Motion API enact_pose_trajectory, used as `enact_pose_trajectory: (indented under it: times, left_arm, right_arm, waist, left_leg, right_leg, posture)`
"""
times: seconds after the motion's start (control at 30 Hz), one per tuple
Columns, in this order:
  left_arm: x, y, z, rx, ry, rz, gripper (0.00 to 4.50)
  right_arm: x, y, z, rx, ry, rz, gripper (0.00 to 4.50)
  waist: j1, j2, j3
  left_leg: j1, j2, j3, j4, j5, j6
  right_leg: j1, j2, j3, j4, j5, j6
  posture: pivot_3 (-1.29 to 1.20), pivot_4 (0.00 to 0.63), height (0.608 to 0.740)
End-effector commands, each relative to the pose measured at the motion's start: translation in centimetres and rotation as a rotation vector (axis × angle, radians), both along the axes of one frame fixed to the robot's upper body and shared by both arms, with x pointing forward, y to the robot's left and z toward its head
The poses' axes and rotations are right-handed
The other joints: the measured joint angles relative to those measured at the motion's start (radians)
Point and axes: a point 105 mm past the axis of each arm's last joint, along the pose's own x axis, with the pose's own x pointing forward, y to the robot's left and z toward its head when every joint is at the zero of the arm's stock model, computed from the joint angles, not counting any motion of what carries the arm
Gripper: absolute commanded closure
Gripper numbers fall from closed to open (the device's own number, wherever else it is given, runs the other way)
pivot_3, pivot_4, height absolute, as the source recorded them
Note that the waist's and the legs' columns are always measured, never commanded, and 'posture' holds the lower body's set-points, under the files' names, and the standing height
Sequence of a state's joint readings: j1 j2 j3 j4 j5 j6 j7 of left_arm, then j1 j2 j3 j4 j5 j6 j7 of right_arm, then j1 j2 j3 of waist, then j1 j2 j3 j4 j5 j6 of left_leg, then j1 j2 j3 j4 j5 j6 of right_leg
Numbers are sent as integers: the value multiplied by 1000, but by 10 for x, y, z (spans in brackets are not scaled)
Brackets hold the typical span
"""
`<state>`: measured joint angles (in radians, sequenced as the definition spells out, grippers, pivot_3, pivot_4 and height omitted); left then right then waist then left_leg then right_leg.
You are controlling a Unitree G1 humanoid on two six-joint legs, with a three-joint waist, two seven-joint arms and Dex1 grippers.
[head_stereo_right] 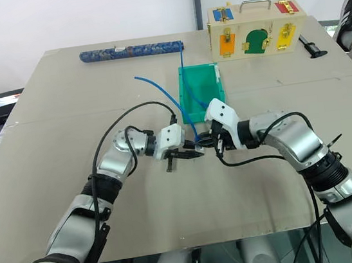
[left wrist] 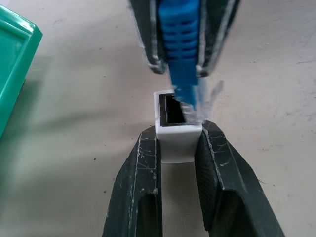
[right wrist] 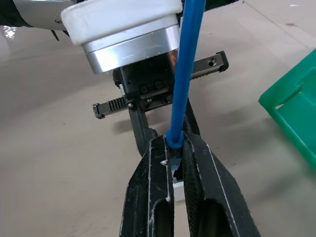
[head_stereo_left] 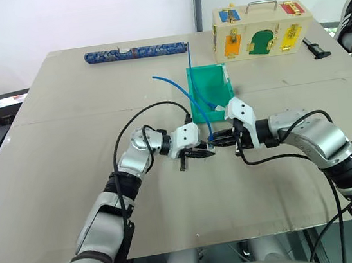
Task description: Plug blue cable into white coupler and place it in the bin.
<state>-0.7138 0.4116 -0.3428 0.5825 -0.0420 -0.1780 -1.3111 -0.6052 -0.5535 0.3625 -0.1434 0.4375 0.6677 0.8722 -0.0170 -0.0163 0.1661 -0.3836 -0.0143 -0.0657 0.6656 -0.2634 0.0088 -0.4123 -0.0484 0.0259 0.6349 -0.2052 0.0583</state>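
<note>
Okay, both arms are meeting over the middle of the tan tabletop [head_stereo_left: 75, 203], just near of the small teal-green plastic bin [head_stereo_left: 211, 78]. My left gripper [left wrist: 178, 143] has its two black fingers pinched on the tiny white boxy plastic coupler [left wrist: 174, 140], dark socket facing the other claw. My right gripper [right wrist: 174, 153] is pressed tight around the boot of the thin bright-blue network cable [right wrist: 186, 69], and I can see the clear plug tip sitting right at the mouth of the socket, touching its edge (whether it's seated inside, I can't tell from here). From the pinch the cable rises and arcs away over the bin, with its loose end trailing off to the far left above the table. The bin sits just beyond the two grippers, a loop of the blue line crossing its low front. Further back there's a thick dark-blue patterned roll [head_stereo_left: 136, 52] lying along the far edge on the left, and a pale wooden box with coloured doors [head_stereo_left: 260, 29] at the far right.
</note>
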Motion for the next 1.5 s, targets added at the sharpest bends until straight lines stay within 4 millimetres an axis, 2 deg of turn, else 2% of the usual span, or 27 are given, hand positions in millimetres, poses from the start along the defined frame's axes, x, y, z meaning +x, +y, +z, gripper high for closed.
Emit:
enact_pose_trajectory:
  times: [0.03, 0.3, 0.5, 1.1, 1.5]
  left_arm:
    - [2, 7, -3, 32, 8, 10, 4183]
    - [3, 7, -2, 31, 9, 7, 4183]
    - [4, 7, -1, 31, 9, 10, 4183]
    - [1, 4, 2, 21, 7, -4, 4183]
    - [-2, 3, 2, 16, 9, -6, 4183]
  right_arm:
    - [6, -5, 9, 29, -43, -28, 4500]
    - [5, -9, 5, -11, -33, 0, 4500]
    - [1, 0, 6, 20, -9, 33, 4500]
    - [6, -9, -21, -173, -72, 74, 4500]
    - [-9, -5, -34, -202, 16, 181, 4500]
  waist:
    - [0, 0, 0]
    - [-2, 0, 0]
    - [-2, 0, 0]
    - [-3, 0, 0]
    - [-2, 0, -1]
  left_leg:
    - [0, 0, 0, 0, 0, 0]
    - [0, 0, 0, 0, 0, 0]
    - [0, 0, 0, 0, 0, 0]
    - [1, 0, 0, 0, 0, 0]
    - [2, 0, 0, 0, 0, 0]
  right_leg:
    - [0, 0, 0, 0, 0, 0]
    - [0, 0, 0, 0, 0, 0]
    - [0, 0, 0, 0, 0, 0]
    - [0, 0, 0, 1, 0, 0]
    - [1, 0, 0, 1, 0, 0]
  posture:
    - [0, 150, 740]
    - [0, 150, 740]
    - [0, 150, 740]
    - [0, 150, 740]
    - [0, 150, 740]
